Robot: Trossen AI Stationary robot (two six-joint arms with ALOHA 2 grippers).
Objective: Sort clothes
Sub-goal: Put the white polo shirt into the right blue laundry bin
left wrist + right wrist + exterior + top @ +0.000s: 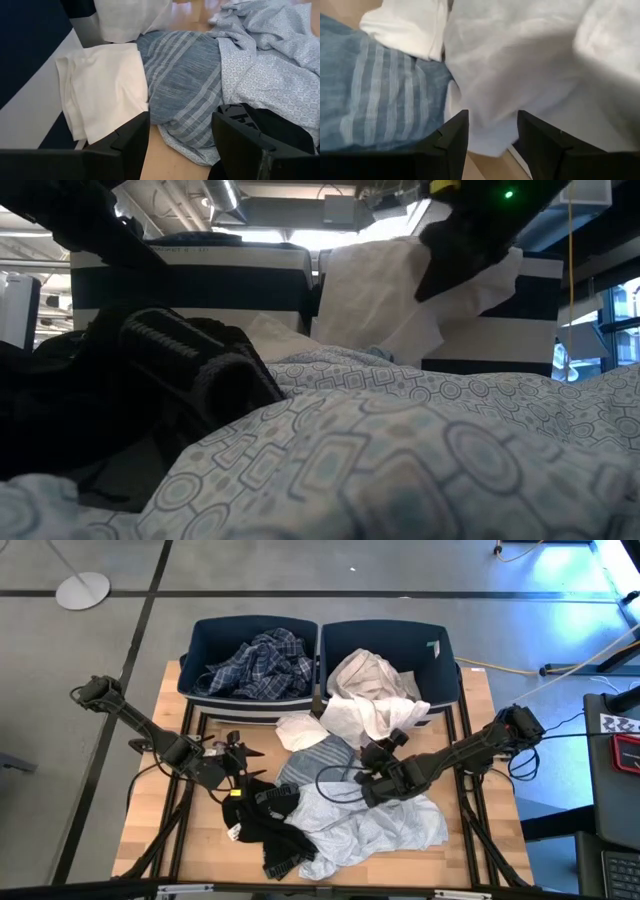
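A pile of clothes lies mid-table: a white piece, a grey-striped one, a pale blue patterned one and a black one. A plaid garment lies in the left navy bin. A white garment fills the right bin and spills over its near wall. My left gripper hovers open by the pile's left side, with the striped garment ahead of its fingers. My right gripper is open at the spilling white garment. My right gripper comes slanting down from the table's right, its two fingers on either side of the white garment's hanging lower edge. Whether the fingers touch the cloth, I cannot tell.
The bins stand side by side along the far edge, their near walls close behind the pile. Bare wood shows at the table's left and right. Black frame rails cross the tabletop beside the pile.
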